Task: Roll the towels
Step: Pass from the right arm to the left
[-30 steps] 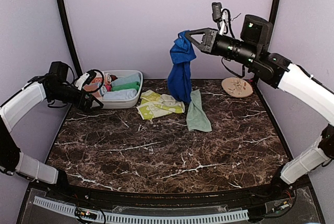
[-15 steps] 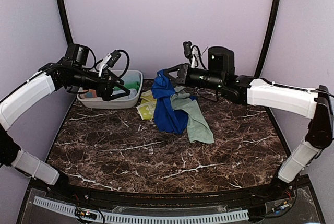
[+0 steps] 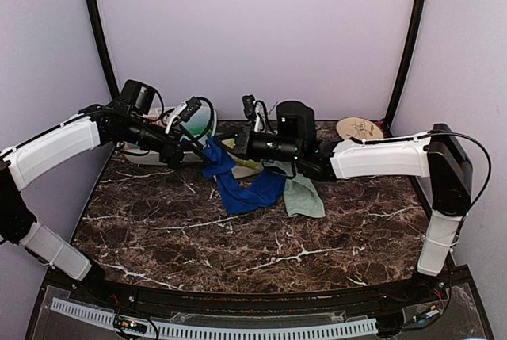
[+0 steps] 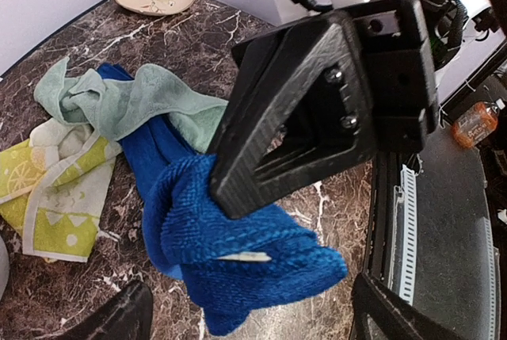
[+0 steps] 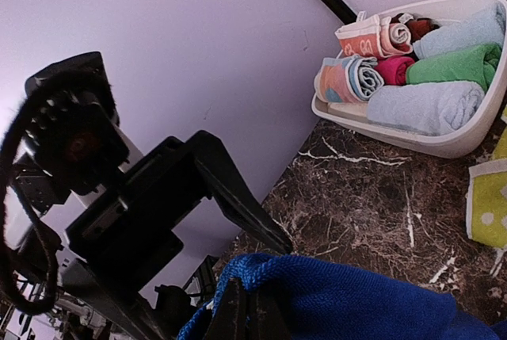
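The royal blue towel [image 3: 247, 191] hangs from my right gripper [image 3: 224, 147], which is shut on its upper corner, and its lower part lies bunched on the marble. In the right wrist view my gripper [image 5: 249, 313] pinches the blue fold [image 5: 341, 300]. My left gripper [image 3: 192, 147] is open just left of that corner. In the left wrist view its jaws [image 4: 249, 312] stand wide on either side of the hanging blue corner [image 4: 238, 253], not touching it. The mint green towel [image 3: 302, 194] lies crumpled to the right. The yellow-green patterned towel [image 4: 55, 197] lies partly under both.
A white basin [image 5: 412, 143] with several rolled towels stands at the back left, just behind my left arm. The round beige plate [image 3: 359, 128] sits at the back right. Purple walls close in the back and sides.
My right gripper has swung down and to the left with the blue towel, from high at the back to lower but still well above the table. My left gripper has moved right to meet it.
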Available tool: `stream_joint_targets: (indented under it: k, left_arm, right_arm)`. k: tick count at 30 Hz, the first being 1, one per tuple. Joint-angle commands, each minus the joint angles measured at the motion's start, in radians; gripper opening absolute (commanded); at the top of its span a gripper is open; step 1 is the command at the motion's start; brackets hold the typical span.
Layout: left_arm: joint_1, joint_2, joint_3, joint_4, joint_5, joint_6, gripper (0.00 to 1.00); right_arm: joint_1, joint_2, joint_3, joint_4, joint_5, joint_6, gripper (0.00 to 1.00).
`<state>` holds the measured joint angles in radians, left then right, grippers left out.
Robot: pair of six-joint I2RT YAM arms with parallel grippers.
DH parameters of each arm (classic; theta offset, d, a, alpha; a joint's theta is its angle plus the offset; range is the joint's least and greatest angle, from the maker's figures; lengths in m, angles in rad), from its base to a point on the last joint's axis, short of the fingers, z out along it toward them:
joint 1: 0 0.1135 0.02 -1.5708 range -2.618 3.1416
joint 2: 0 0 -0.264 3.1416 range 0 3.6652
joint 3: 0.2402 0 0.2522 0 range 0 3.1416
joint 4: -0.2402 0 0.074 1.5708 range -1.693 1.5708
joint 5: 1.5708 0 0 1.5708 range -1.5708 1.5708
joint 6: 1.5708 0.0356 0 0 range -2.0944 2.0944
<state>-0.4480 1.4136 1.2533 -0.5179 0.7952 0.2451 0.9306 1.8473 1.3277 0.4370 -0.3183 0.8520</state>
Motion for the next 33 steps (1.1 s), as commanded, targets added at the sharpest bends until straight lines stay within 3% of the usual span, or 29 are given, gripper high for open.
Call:
stream_joint_targets:
  k: [1, 5, 9, 11, 15, 17, 20, 22, 25, 30, 33]
  left_arm:
    - [0.001, 0.012, -0.024, -0.007, -0.009, 0.039, 0.87]
    - [0.000, 0.012, -0.053, 0.015, 0.006, 0.026, 0.82]
    - [0.000, 0.013, -0.051, 0.062, 0.012, -0.005, 0.64]
    - [0.000, 0.018, -0.041, 0.066, 0.034, -0.012, 0.49]
    - [0.000, 0.032, 0.002, 0.058, -0.001, -0.021, 0.02]
    - [0.000, 0.025, 0.030, 0.047, -0.038, -0.016, 0.00]
    - [0.000, -0.006, 0.076, 0.033, -0.093, 0.003, 0.00]
    - [0.001, -0.024, 0.120, 0.017, -0.126, 0.016, 0.00]
    - [0.001, -0.040, 0.216, -0.024, -0.177, 0.041, 0.00]
    - [0.001, -0.024, 0.471, -0.141, -0.269, 0.080, 0.00]
    - [0.001, -0.029, 0.609, -0.161, -0.320, 0.100, 0.00]
  right_arm:
    - [0.013, 0.006, 0.043, 0.150, -0.024, 0.054, 0.00]
    - [0.019, 0.007, 0.040, 0.171, -0.028, 0.068, 0.00]
    - [0.032, 0.026, 0.052, 0.177, -0.041, 0.080, 0.00]
    - [0.036, 0.032, 0.054, 0.180, -0.045, 0.083, 0.00]
    - [0.031, 0.017, 0.045, 0.154, -0.032, 0.071, 0.00]
    - [0.017, -0.006, 0.031, 0.126, -0.031, 0.055, 0.15]
    - [-0.034, -0.070, -0.028, 0.083, -0.020, 0.037, 0.27]
    - [-0.082, -0.136, -0.083, 0.000, 0.028, 0.008, 0.47]
    - [-0.164, -0.232, -0.162, -0.206, 0.165, -0.070, 0.62]
    - [-0.231, -0.190, -0.147, -0.624, 0.384, -0.250, 0.63]
    - [-0.235, -0.092, -0.114, -0.723, 0.362, -0.300, 0.49]
